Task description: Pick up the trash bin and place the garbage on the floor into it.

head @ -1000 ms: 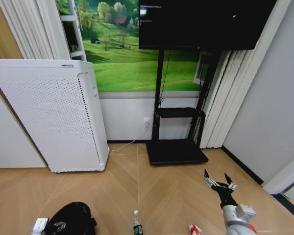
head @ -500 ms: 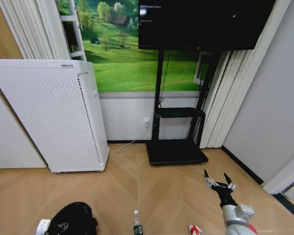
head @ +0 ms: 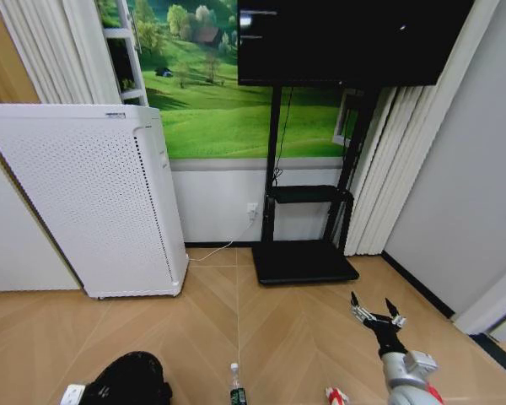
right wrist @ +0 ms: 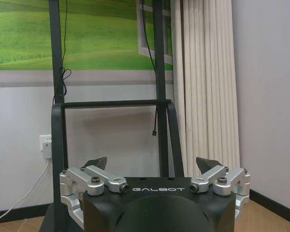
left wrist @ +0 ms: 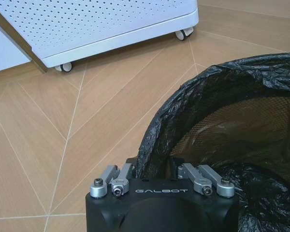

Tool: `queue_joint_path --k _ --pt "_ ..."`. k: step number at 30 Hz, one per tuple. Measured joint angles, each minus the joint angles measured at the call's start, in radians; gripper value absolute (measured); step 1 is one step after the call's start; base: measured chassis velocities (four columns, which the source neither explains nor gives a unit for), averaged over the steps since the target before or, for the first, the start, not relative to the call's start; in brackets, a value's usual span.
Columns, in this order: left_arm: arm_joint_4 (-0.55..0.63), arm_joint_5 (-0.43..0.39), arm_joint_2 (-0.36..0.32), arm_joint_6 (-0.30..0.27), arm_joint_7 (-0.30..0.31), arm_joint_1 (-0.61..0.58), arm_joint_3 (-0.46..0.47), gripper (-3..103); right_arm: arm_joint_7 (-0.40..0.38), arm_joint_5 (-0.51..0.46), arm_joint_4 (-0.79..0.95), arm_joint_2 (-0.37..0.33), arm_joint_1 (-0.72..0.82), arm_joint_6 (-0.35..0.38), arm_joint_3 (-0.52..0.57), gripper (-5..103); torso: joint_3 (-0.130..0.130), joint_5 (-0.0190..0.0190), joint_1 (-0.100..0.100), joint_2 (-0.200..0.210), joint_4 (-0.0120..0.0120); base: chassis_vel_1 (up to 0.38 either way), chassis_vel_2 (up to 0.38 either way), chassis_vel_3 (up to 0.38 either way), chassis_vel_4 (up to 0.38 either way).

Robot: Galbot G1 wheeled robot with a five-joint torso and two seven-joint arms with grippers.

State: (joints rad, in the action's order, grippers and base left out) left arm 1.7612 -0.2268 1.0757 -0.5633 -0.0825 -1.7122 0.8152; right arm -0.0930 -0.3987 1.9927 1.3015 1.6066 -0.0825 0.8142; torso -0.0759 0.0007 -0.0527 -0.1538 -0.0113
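The trash bin [head: 128,379], black and lined with a crinkled black bag, sits at about 7 o'clock in the head view, low on the parquet floor [head: 278,337]. In the left wrist view its rim [left wrist: 150,145] passes between the fingers of the left end effector [left wrist: 162,166], one finger outside the wall and one inside. The fingers appear to be closing on rim and liner, though the contact itself is hidden by the bag.

Of the garbage, the clear bottle [head: 235,386] with its green label stands at 6 o'clock, just beside the bin. A red-and-white wrapper [head: 334,395] lies further toward 5 o'clock, near the right arm.

Risk, as a judgement: the hold is on a thin lip at one side only. If the fingers catch mostly loose liner, the bag may slide or pull free and the bin may tilt or drop when lifted. A swinging bin could also knock the upright bottle over and roll it away.

Pose: the left arm reaches low, its wrist camera looking over the bin mouth toward the white perforated appliance [left wrist: 101,24] on castors. The right end effector [head: 377,315] is held clear of the floor at about 4 o'clock, pointing toward the black TV stand [right wrist: 58,121], its fingers spread wide and holding nothing.
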Motion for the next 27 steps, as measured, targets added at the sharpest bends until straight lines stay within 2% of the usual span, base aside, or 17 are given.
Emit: queue_joint_path --k 3,9,11,12,15,20,23,27 --pt "0.001 0.000 0.000 0.003 0.002 0.001 -0.002 33 0.000 0.001 0.000 0.001 0.001 -0.001 -0.001 100 0.000 -0.0003 0.000 0.000 0.0000 0.000 0.000 0.000 0.000" --pt "0.006 0.000 0.011 0.071 0.022 0.002 -0.007 30 0.000 0.002 0.001 0.002 0.001 -0.004 -0.002 100 0.000 -0.0024 0.000 0.000 0.0000 0.000 0.000 0.000 0.000" --pt "0.012 0.007 0.017 0.115 0.028 0.004 -0.005 24 0.000 0.002 0.002 0.002 0.001 -0.005 -0.002 100 0.000 -0.0031 0.000 0.001 -0.0003 0.000 0.000 0.000 0.000" --pt "0.012 0.007 0.017 0.115 0.028 0.004 -0.005 24 0.000 0.002 0.002 0.002 0.001 -0.005 -0.002 100 0.000 -0.0031 0.000 0.001 -0.0003 0.000 0.000 0.000 0.000" --pt "0.021 0.023 0.022 0.166 0.037 0.016 0.005 14 0.001 0.004 0.004 0.001 0.002 -0.006 -0.003 100 0.000 -0.0018 0.000 0.001 -0.0005 0.000 0.000 0.000 0.000" --pt "0.038 0.028 0.029 0.195 0.047 0.026 0.010 11 0.002 0.010 0.005 0.005 0.005 -0.009 -0.003 100 0.000 -0.0013 0.000 0.001 -0.0003 0.000 0.000 0.000 0.000" --pt "0.063 0.038 0.036 0.210 0.051 0.032 0.017 4 0.002 0.013 0.006 0.006 0.009 -0.012 -0.003 100 0.000 -0.0012 0.000 0.001 -0.0004 0.000 0.000 0.000 0.000" --pt "0.099 0.046 0.038 0.217 0.056 0.038 0.031 3 0.003 0.015 0.006 0.006 0.011 -0.014 -0.001 100 0.000 -0.0006 0.000 0.001 0.0001 0.000 0.000 0.000 0.000"
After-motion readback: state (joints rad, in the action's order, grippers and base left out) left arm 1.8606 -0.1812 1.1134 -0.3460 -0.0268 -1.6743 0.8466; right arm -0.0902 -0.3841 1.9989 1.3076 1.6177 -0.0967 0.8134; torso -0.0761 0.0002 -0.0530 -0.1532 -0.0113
